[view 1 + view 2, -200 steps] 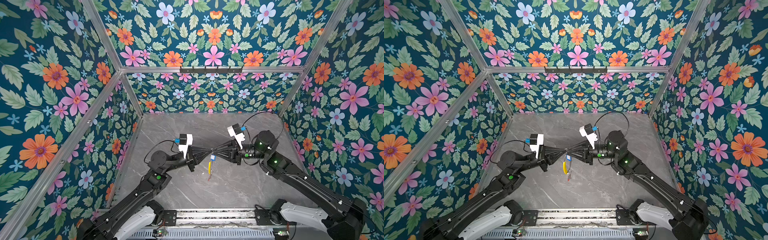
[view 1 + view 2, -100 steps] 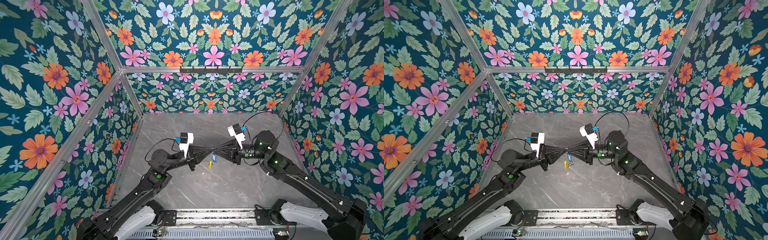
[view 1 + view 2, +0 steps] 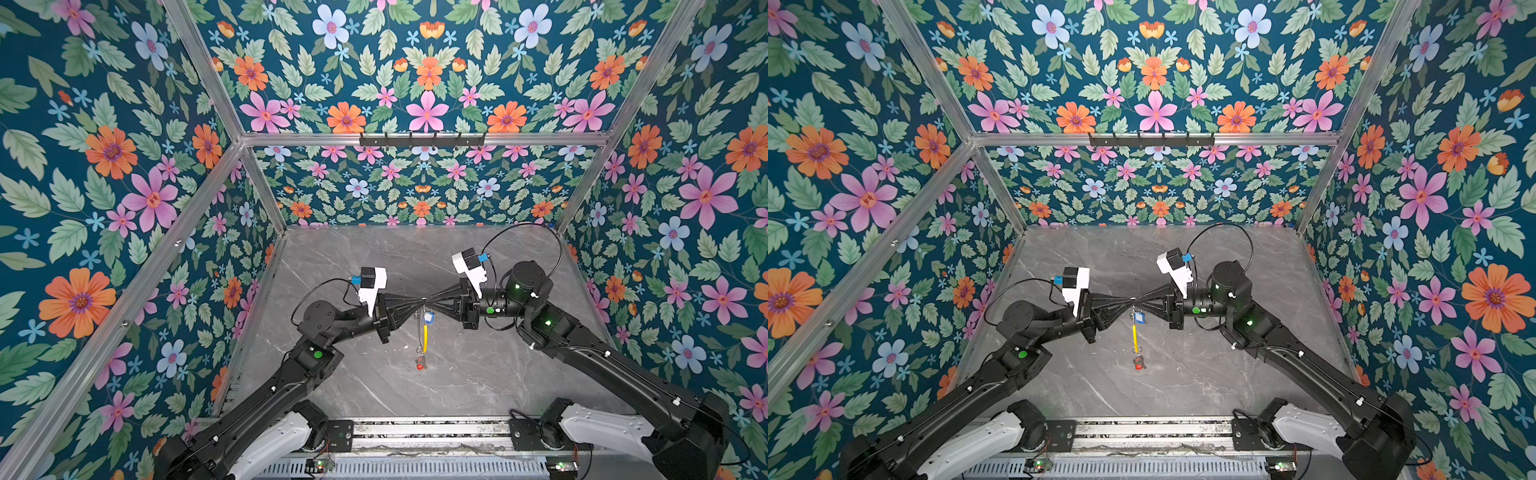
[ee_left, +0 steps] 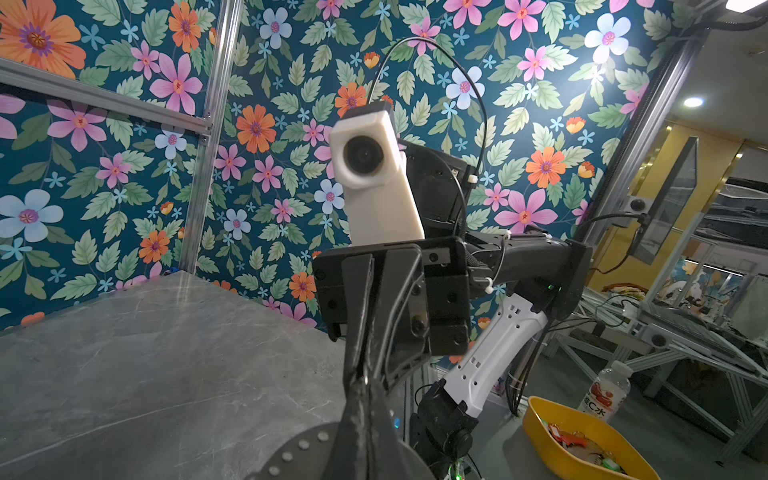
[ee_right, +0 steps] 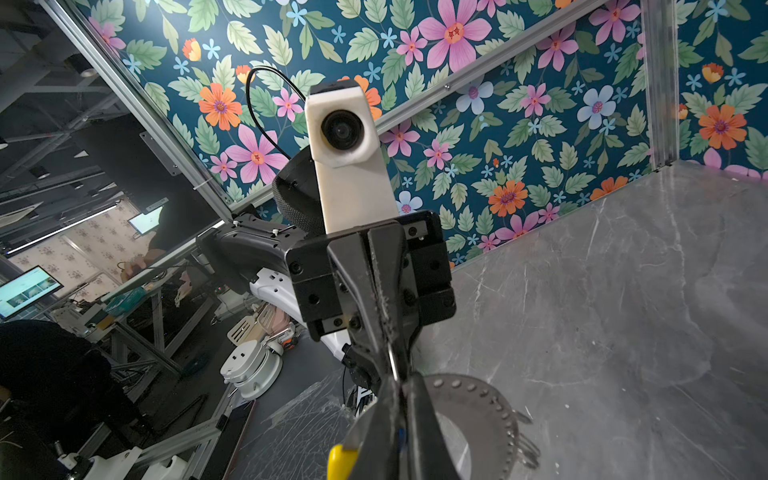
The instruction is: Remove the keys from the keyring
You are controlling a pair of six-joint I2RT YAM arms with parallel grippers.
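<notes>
**A:** What's nearest the front?
**B:** The slotted aluminium base rail (image 3: 432,430), with both black arms rising from it. Past it, over the grey marble-look tabletop (image 3: 478,374), hangs the small silver key with the red plastic tag (image 3: 419,365). Whether it touches the surface I cannot tell.
**A:** And the keyring?
**B:** The large thin silver wire keyring (image 3: 1134,336) hangs edge-on straight above that key, its yellow sleeve (image 3: 425,334) upright. Just above the sleeve sits the small silver key with the blue plastic tag (image 3: 428,318).
**A:** The jaws?
**B:** The left gripper (image 3: 417,306) is clamped on the hoop's top wire. The right gripper (image 3: 432,305) is closed too, tip to tip with it, but what it pinches I cannot make out.
**A:** Behind them?
**B:** A black hook rack (image 3: 422,140) on the floral back wall
</notes>
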